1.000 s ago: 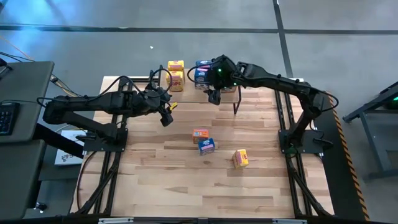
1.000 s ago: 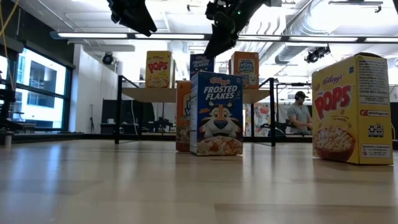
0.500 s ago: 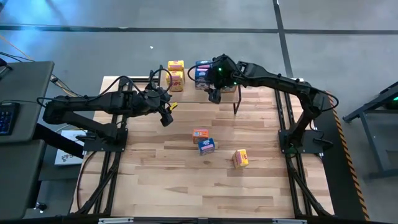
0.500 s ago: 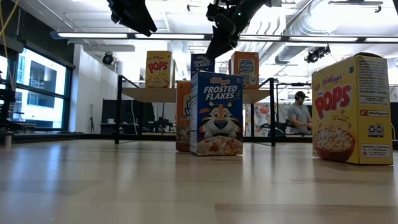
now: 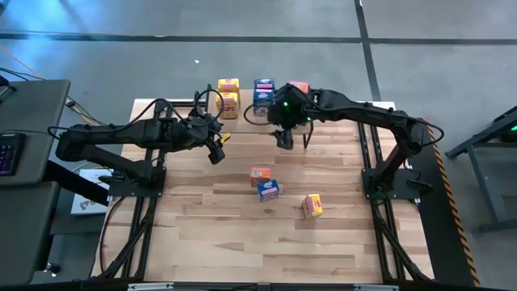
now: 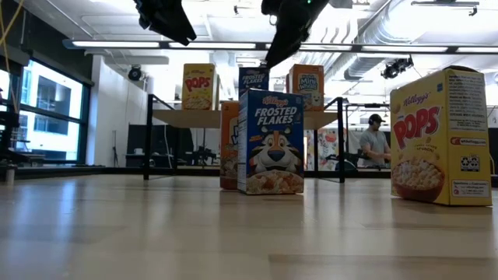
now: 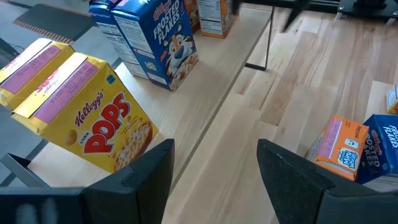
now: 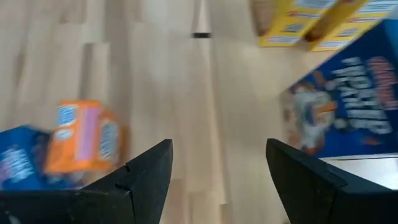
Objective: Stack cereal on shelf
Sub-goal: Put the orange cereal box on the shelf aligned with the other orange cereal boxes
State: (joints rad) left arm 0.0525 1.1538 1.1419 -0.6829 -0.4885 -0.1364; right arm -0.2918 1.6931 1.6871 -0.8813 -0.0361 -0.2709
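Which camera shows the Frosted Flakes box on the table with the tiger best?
The low view: the Frosted Flakes box stands upright facing the camera, tiger clear. The high view shows only its blue top. The left wrist view catches its edge; the right wrist view shows a blurred blue corner.

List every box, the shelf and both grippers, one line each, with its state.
Left gripper: open, empty, above the table.
Right gripper: open, empty, by the shelf.
Shelf: holds upright boxes.
Blue Frosted Flakes box: upright on the table.
Orange box: on the table beside it.
Yellow Pops box: upright on the table.
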